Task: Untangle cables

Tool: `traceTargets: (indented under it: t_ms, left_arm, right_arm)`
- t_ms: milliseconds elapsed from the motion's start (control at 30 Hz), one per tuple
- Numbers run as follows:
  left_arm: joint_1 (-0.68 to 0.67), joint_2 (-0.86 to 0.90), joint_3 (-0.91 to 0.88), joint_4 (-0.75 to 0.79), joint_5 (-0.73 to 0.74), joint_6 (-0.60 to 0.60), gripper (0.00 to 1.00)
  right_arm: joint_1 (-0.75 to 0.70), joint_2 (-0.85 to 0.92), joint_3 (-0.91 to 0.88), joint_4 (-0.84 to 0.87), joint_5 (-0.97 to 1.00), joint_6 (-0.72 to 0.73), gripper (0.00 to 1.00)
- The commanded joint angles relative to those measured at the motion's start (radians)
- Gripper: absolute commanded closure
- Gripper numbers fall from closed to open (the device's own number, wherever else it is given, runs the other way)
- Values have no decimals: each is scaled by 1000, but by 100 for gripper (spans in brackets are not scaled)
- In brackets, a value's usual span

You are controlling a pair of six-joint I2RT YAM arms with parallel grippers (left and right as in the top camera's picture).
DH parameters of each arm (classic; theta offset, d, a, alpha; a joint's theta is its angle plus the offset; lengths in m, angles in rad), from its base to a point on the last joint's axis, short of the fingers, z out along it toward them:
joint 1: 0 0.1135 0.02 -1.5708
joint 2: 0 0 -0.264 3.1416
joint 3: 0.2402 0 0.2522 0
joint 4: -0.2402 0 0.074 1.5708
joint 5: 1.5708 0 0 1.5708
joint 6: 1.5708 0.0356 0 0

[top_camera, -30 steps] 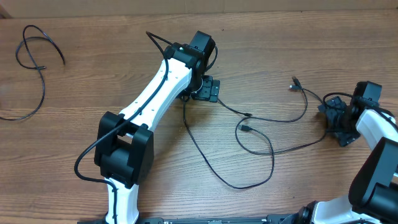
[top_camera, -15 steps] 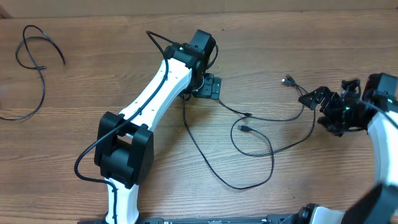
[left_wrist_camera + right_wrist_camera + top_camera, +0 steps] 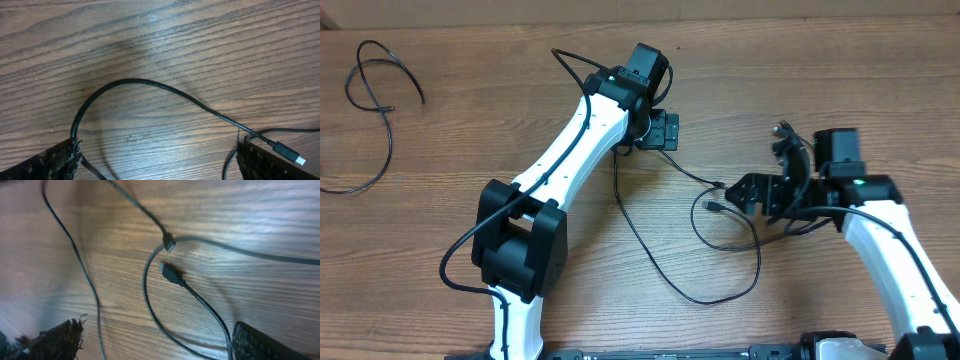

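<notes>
Thin black cables [image 3: 655, 255] lie looped and crossed on the wooden table between my arms. Two plug ends [image 3: 716, 195] sit close together mid-table. A third plug [image 3: 782, 128] lies farther back. My left gripper [image 3: 665, 132] is open over one cable's far end. In the left wrist view a cable [image 3: 150, 85] arcs between its open fingers [image 3: 157, 157], with a plug [image 3: 292, 156] at the right. My right gripper [image 3: 757, 194] is open just right of the two plugs. In the right wrist view the plugs [image 3: 169, 272] and cable loops lie between its spread fingers [image 3: 155, 342].
A separate black cable [image 3: 375, 95] lies coiled at the table's far left, away from the tangle. The thick black wires on the white left arm [image 3: 570, 140] belong to the robot. The table's back edge [image 3: 720, 12] runs along the top.
My right arm has swung left from the table's right edge to the two plugs mid-table. The cable end near the back plug has shifted. The left gripper has barely moved.
</notes>
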Motion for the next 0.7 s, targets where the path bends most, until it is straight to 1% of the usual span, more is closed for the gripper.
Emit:
traceTargets:
  t_ms: [0,100,133,200,333,400,467,533,600,667]
  left_arm:
    - [0,-11,7,0,-9,-13,0]
    - [-1,-11,7,1,-20,-13,0]
    - [-1,-11,7,0,-24,-13,0]
    - [-1,-11,7,0,-32,-13,0]
    - [-1,-11,7,-11,-84,-12,0]
    - [-1,-11,7,-13,-124,-12,0]
    - [0,-11,7,-13,-167,-12,0]
    - [0,-11,7,-15,-192,-8,0]
    - [0,-11,7,-19,-196,-7,0]
    - [0,-11,7,-23,-196,4,0]
  right_arm:
    - [47,35,-40,57,63,-17,9]
    - [79,87,-75,121,112,-17,15]
    - [85,104,-82,132,119,-17,19]
    - [89,143,-85,140,121,-17,24]
    - [89,200,-85,143,122,-17,30]
    - [89,219,-85,143,121,-16,40]
    - [89,234,-85,143,120,-2,55]
    - [89,245,-85,142,108,32,60]
    - [89,253,-86,143,115,40,58]
    - [89,257,-86,146,169,40,47]
